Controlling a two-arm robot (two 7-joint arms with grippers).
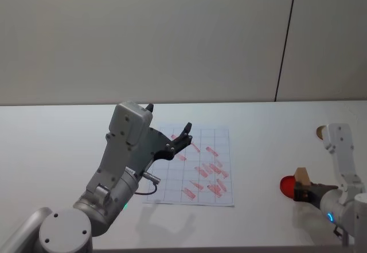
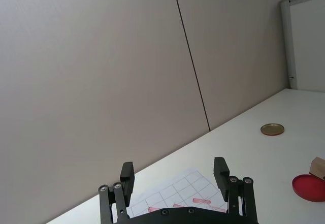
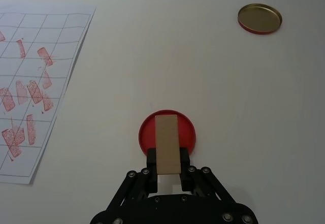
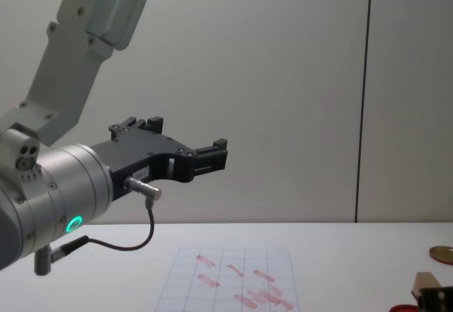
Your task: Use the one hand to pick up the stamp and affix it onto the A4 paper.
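The right hand (image 3: 167,165) is pinching the stamp (image 3: 167,144) over the red pad (image 3: 167,134), probably touching it, well apart from the paper (image 1: 196,166). Pickup is done; only letting go remains. The left hand (image 2: 175,176) hovers spread, idle above the counter (image 1: 57,144).

A red dish (image 3: 167,132) and a gold lid (image 3: 259,18) lie well apart on the white bench (image 3: 203,71); a grey wall (image 1: 143,35) stands behind.
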